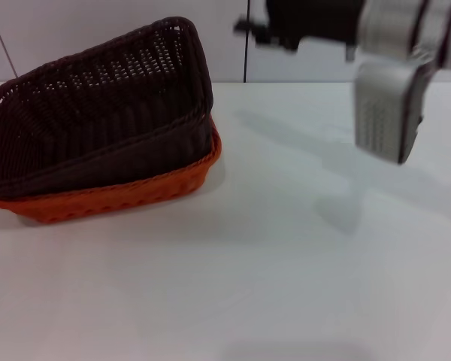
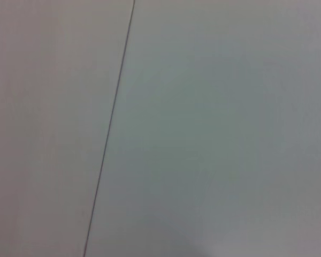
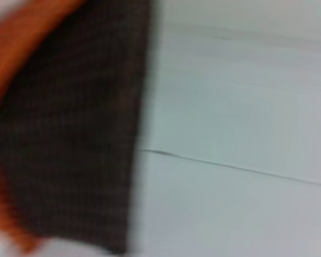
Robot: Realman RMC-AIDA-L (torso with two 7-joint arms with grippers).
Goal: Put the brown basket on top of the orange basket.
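Observation:
The brown basket [image 1: 98, 105] rests on top of the orange basket [image 1: 113, 197] at the table's left. It sits tilted, with its right end raised and its left end low in the orange one. Only the orange basket's rim and lower wall show beneath it. My right arm [image 1: 391, 105] hangs above the table at the upper right, apart from the baskets, with its dark gripper [image 1: 286, 30] at the top edge. The right wrist view shows the brown basket [image 3: 75, 134] with the orange basket's rim [image 3: 21, 37] beside it. My left gripper is out of view.
The white table [image 1: 248, 286] stretches in front of and to the right of the baskets. A white wall with a dark seam [image 1: 246, 45] stands behind. The left wrist view shows only a pale surface with a thin seam line [image 2: 109, 134].

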